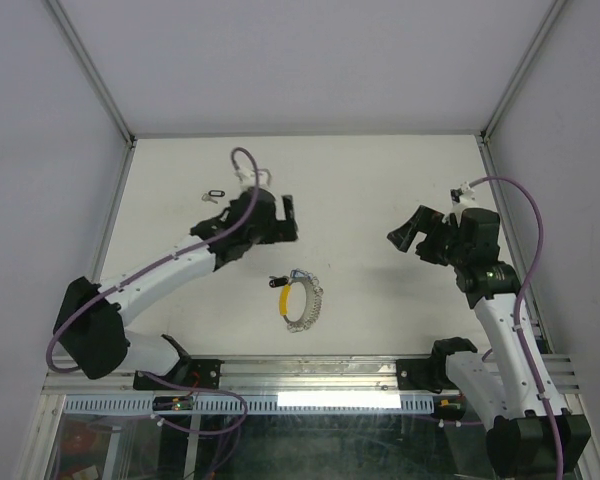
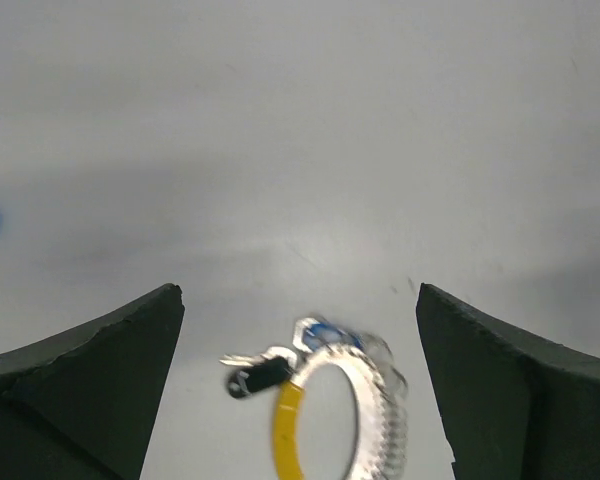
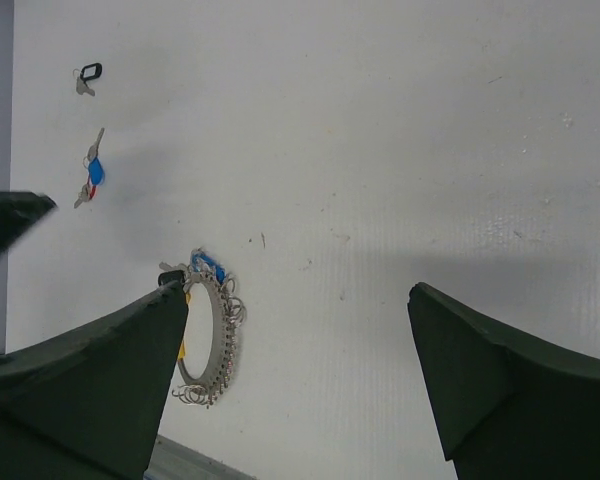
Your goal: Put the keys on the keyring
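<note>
The keyring [image 1: 303, 299] lies flat on the white table, part yellow arc, the rest silvery with small rings. In the left wrist view the keyring [image 2: 332, 415] sits low between the fingers, with a black-tagged key [image 2: 257, 376] and a blue-tagged key [image 2: 329, 333] at its top. My left gripper [image 1: 289, 222] hovers open above and to the left of the ring; in its own view the left gripper [image 2: 298, 292] holds nothing. My right gripper [image 1: 407, 236] stands open to the right. Its view shows the keyring [image 3: 212, 340], two keys with blue and red tags [image 3: 92, 173], and a lone black-tagged key [image 3: 88, 76].
Metal frame posts and grey walls close in the table [image 1: 380, 180] at the back and sides. An aluminium rail [image 1: 310, 368] runs along the near edge, by the arm bases. A lone black-tagged key [image 1: 213, 194] lies behind the left arm.
</note>
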Robot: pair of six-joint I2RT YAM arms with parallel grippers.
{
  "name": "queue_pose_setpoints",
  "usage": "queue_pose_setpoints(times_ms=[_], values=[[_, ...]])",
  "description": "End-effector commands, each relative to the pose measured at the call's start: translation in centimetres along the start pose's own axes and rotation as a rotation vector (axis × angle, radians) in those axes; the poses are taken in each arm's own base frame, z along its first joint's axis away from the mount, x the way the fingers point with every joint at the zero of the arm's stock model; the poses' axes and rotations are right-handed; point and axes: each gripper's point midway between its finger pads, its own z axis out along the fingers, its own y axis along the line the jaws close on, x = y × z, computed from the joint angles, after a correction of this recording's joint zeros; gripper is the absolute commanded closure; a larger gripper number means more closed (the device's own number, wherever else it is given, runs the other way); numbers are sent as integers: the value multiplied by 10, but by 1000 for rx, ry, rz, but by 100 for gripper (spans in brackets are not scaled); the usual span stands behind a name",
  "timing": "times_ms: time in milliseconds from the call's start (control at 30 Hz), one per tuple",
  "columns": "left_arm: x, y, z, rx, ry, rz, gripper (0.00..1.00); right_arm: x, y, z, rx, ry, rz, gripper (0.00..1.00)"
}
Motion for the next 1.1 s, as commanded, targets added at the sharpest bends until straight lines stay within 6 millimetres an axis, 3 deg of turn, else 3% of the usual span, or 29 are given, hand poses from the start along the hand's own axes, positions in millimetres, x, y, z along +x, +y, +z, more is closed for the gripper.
queue_pose_setpoints(times_ms=[0,100,167,233,300,533,700,1067], values=[[-64,96,-14,-193,-119,-26,2,-5,7,1,-44,-10,-18,7],[-80,159,-16,-326,-123,-83,10,-2,9,2,-62,1,-13,10],[-83,190,-13,-394,-108,-108,16,1,11,3,-77,11,-8,13],[-82,211,-8,-439,-71,-105,22,4,12,4,-90,24,-5,16],[-69,228,10,-473,21,-107,27,7,13,4,-99,33,-4,17],[-45,256,52,-477,219,-105,42,13,18,3,-135,57,-5,20],[-45,269,61,-506,228,-110,54,18,18,3,-149,73,-6,21],[-37,274,76,-500,255,-113,63,22,18,5,-158,87,-11,21]])
